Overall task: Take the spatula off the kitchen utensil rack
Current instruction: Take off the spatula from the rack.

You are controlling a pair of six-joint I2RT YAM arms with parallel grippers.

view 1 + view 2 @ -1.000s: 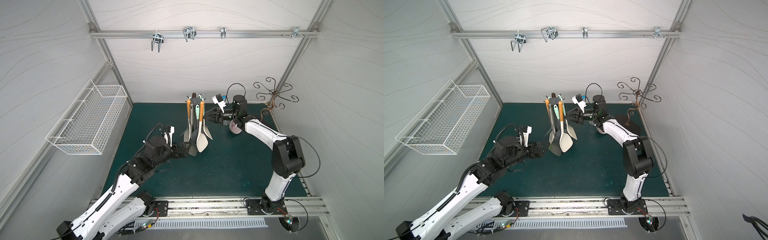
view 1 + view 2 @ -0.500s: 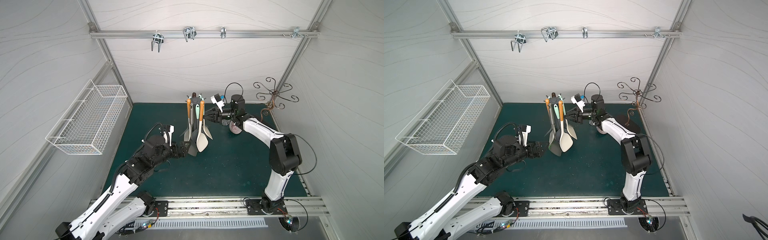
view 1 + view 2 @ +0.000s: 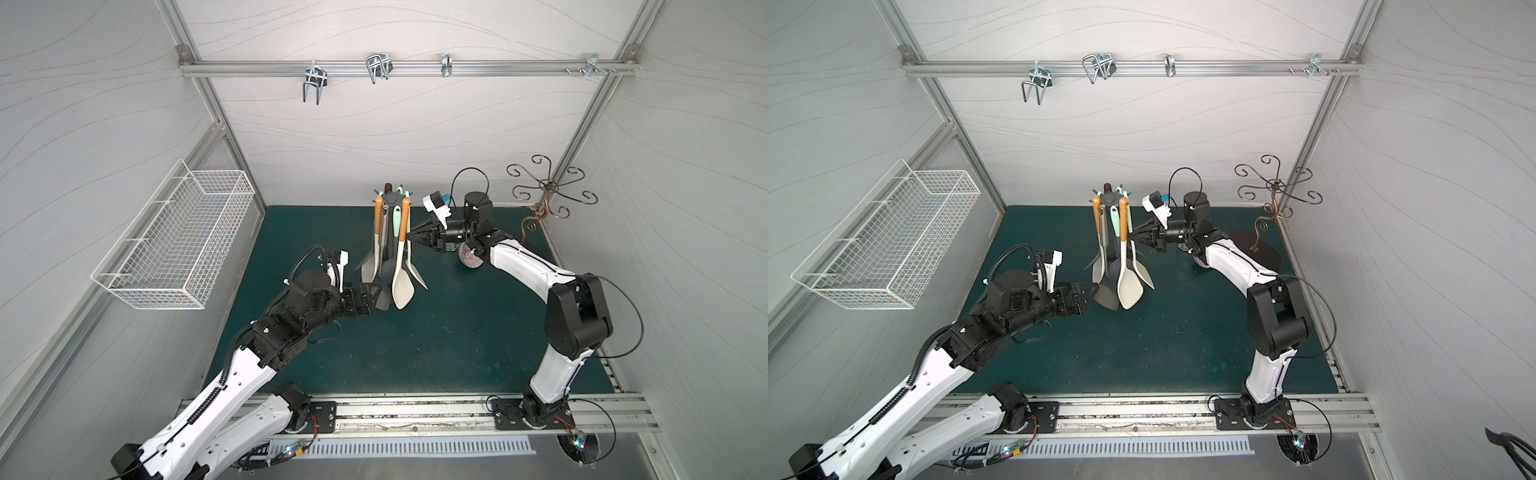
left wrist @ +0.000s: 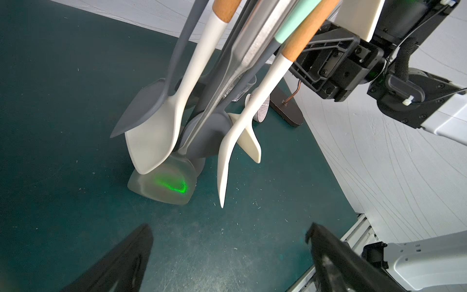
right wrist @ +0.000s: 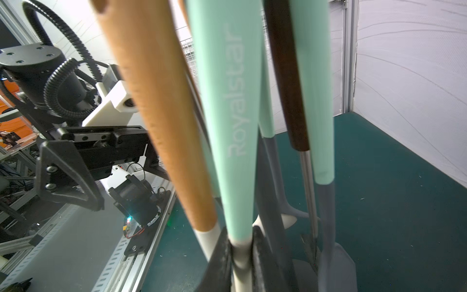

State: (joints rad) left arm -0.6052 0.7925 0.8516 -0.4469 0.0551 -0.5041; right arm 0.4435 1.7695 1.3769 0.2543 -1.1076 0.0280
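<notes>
The dark grey kitchen utensil rack [image 3: 390, 198] [image 3: 1111, 198] stands at the back of the green mat with several utensils hanging from its prongs. My right gripper [image 3: 411, 236] [image 3: 1133, 237] [image 5: 242, 252] reaches in from the right and is shut on the white neck of the mint-handled spatula [image 5: 227, 126], just below the mint grip. The spatula's white blade [image 3: 417, 275] [image 3: 1144, 274] [image 4: 252, 146] hangs low on the rack's right side. My left gripper [image 3: 376, 293] [image 3: 1090, 291] [image 4: 228, 232] stands open beside the hanging utensil heads, holding nothing.
A white wire basket [image 3: 174, 245] hangs on the left wall. A bronze curly-armed stand [image 3: 548, 191] with an oval base [image 3: 1258, 249] sits at the back right, with a patterned round dish [image 3: 469, 262] under my right arm. Metal hooks [image 3: 316, 83] hang from the top rail.
My right gripper has barely moved at the rack and is shut on the mint-handled spatula's neck. The left arm has edged slightly away from the utensil heads.
</notes>
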